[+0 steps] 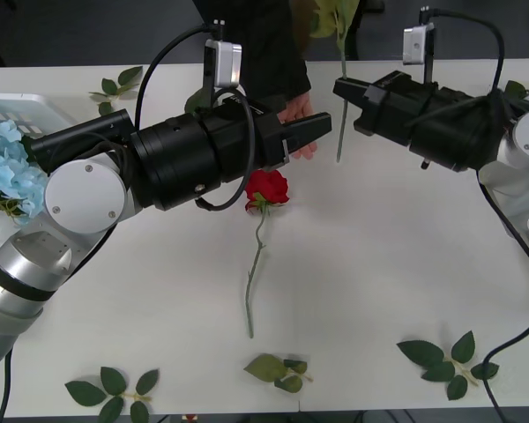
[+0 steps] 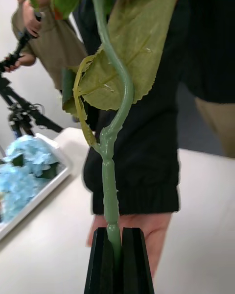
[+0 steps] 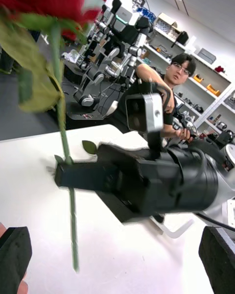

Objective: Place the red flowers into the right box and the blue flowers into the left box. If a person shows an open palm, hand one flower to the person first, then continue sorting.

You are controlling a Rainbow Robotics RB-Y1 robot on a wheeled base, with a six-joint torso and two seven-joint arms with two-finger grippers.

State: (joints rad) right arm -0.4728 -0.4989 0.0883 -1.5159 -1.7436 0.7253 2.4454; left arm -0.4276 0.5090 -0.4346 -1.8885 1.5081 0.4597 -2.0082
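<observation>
My right gripper (image 1: 344, 91) (image 2: 114, 245) is shut on the green stem (image 2: 110, 186) of a red flower held upright, its red head (image 3: 49, 0) up high. Just behind the stem a person's open palm (image 2: 147, 230) (image 1: 295, 113) reaches over the far table edge. My left gripper (image 1: 316, 130) (image 3: 115, 245) is open with nothing in it and hovers at that hand. A second red flower (image 1: 266, 188) lies in the middle of the table, stem toward me. Blue flowers (image 1: 4, 167) (image 2: 24, 171) fill the left box (image 1: 48, 107). The right box is out of view.
Loose green leaf sprigs lie near the front edge (image 1: 115, 392) (image 1: 278, 370), at the front right (image 1: 445, 357) and at the far left (image 1: 115, 85). The person's black sleeve (image 1: 264, 44) crosses the far edge. A tripod (image 2: 19, 110) stands beyond the table.
</observation>
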